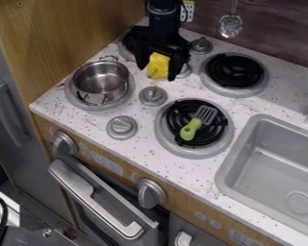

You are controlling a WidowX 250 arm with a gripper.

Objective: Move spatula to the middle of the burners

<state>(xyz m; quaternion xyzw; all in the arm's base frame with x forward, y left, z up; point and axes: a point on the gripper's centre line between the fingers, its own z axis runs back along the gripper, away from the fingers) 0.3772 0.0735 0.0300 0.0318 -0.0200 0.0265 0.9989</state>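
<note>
One spatula (196, 126) inside front burner (164, 142) rim, counter strip (241, 117) before sink (236, 156) edge; gripper (159, 71) spread wide around yellow object (159, 66), hold unclear.

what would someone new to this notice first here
Probably the bright yellow thing right at the black hand, near the top of the view, though whether it is held is hard to tell. Next, the spatula with its lime-green handle, lying across the dark coil of the burner nearest the sink. Then the shiny steel pot on the left, close to the wooden panel.
</note>
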